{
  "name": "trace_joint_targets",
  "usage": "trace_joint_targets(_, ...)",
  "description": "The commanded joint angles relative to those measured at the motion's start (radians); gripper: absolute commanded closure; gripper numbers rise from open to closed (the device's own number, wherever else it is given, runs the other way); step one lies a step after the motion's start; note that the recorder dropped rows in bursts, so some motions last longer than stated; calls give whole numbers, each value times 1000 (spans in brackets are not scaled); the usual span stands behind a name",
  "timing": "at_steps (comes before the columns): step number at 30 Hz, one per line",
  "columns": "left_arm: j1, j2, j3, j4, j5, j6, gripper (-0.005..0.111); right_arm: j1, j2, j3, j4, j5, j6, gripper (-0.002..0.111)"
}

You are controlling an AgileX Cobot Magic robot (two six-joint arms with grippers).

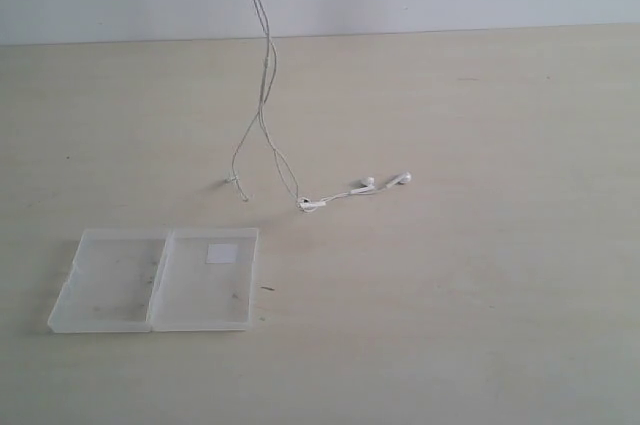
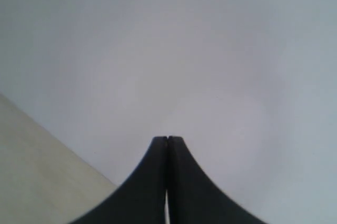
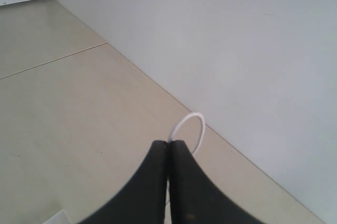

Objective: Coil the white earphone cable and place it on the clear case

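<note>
Pale counter (image 1: pixel 480 295) under a blank grey wall. My right pincer (image 3: pixel 168 142) pinches a loop of the white earphone cable (image 1: pixel 264 75), and its strands hang down to the earbuds (image 1: pixel 385 183) lying beyond the open clear case (image 1: pixel 110 290). The left pincer (image 2: pixel 167 138) is pressed together on nothing I can see. I'd wind the slack in small, gentle loops.

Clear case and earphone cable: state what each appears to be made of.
Clear case: likely rigid plastic, frosted and translucent; the tone of the table shows dimly through its matte walls. Earphone cable: probably a soft plastic or rubbery white sheath, since it hangs in loose curves; too thin to judge its sheen. Earbuds: apparently hard white plastic, faintly glossy.
</note>
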Motion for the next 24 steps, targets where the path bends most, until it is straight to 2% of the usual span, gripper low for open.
trace_joint_targets(1,-4,3,-3,-4,65,1,107,-11,0,2,-11,-10,-3,108)
trace_joint_targets(5,-4,68,-3,17,38,3,107,-62,4,2,49,-14,-15,108)
trace_joint_targets(11,-4,178,-3,43,108,-19,107,-175,5,2,338,-33,-167,108)
trace_joint_targets(14,-4,236,-3,69,115,-19,107,-182,6,2,337,-38,-170,108)
trace_joint_targets(20,-25,359,-131,202,140,-19,107,-182,7,2,346,-37,-185,108)
trace_joint_targets(24,-53,468,-195,211,158,-25,107,-182,7,2,346,-37,-185,108)
